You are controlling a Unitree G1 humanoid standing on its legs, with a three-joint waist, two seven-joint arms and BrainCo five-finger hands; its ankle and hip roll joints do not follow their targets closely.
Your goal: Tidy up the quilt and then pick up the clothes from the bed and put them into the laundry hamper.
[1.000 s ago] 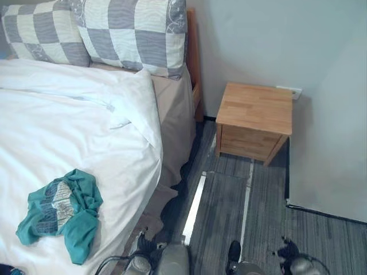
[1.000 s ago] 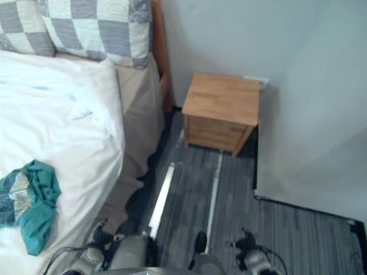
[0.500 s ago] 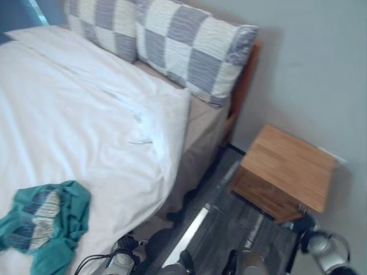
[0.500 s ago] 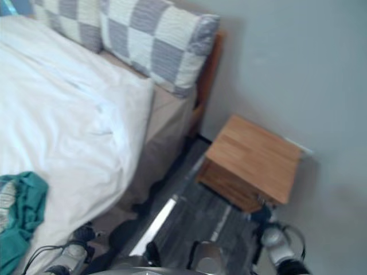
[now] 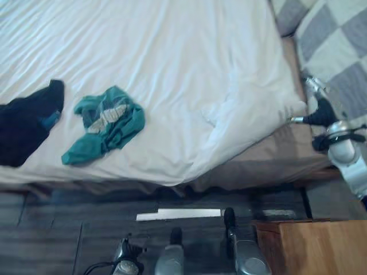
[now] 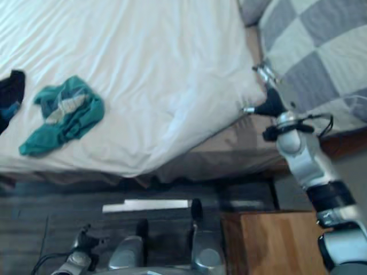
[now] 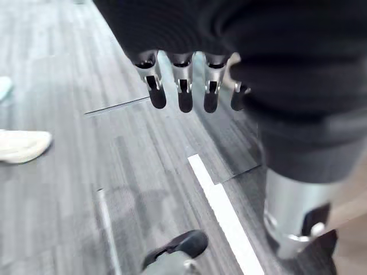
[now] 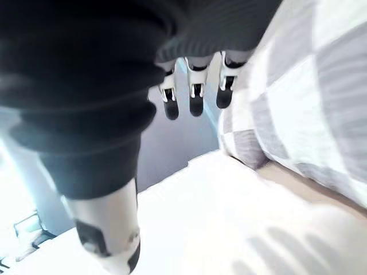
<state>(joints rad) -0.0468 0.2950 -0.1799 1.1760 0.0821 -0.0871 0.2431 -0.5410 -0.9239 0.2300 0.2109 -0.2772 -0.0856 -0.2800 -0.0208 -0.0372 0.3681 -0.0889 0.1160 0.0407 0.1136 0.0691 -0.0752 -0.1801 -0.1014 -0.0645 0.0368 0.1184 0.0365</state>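
Over the quilt (image 5: 172, 69), right hand (image 6: 268, 102) open, empty

Even indoor light, head views soft with blur. White quilt (image 5: 172, 69) glares in right wrist view; dark shadow under its edge.

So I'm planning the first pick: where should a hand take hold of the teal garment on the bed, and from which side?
Grip the teal garment at its bunched, raised middle folds, coming from above on the bed's near edge. It lies crumpled on the flat white quilt, so those folds likely give fingers something to pinch, unlike its flat edges.
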